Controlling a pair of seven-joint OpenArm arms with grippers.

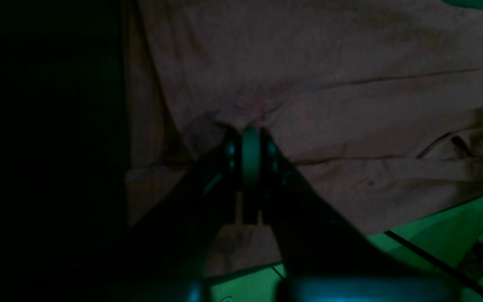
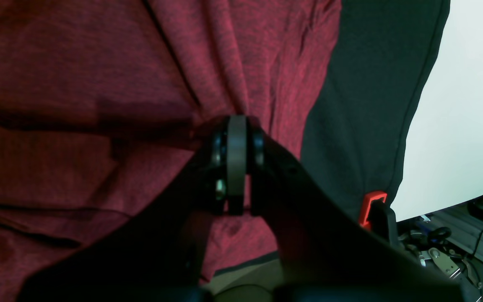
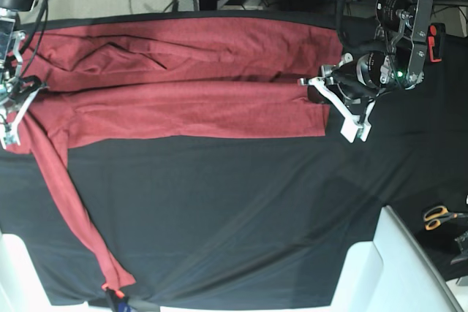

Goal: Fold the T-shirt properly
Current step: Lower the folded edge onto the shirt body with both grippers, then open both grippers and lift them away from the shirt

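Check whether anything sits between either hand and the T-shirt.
Nothing visible does. The left hand and the right hand are each shut directly on the T-shirt at opposite ends, with only the black cloth underneath.
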